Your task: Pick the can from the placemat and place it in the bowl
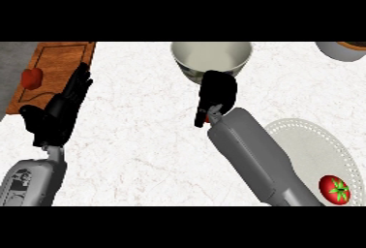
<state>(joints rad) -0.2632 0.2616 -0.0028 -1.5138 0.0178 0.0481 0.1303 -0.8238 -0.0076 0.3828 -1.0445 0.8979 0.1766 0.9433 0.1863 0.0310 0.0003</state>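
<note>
- Right hand [218, 92] sits in the upper middle of the frame, fingers curled down and closed round the can [208, 117].
- Can is almost fully hidden by that hand — only a small red-orange bit shows at the hand's lower edge, next to the wrist. Can't tell if it is upright or tilted.
- Can is off the placemat [307, 140] and not in the bowl [211, 55]; it is held just below the bowl in the frame.
- Bowl is at top centre, pale inside, with a patterned outer wall. The top of the right hand overlaps its near wall in the picture; can't tell if they touch.
- Right forearm [257, 160] runs from the lower right up to the hand and crosses the placemat's left edge.
- Placemat is a round, white, lacy piece at lower right, partly cut off by the frame edge.
- Tomato [334, 189] with a green stem lies on the placemat's lower part, near the right edge.
- Left hand [57, 116] is at the left of the frame — fingers straight, spread a little, pointing up, holding nothing. Its fingertips overlap the board [61, 58].
- Board is brown wood, at upper left, with a grooved border.
- A red item [31, 77] lies on the board's left side; can't tell what it is.
- Grey vessel [342, 50] is at the top right corner, mostly cut off.
- Counter [143, 145] is white marble.
</note>
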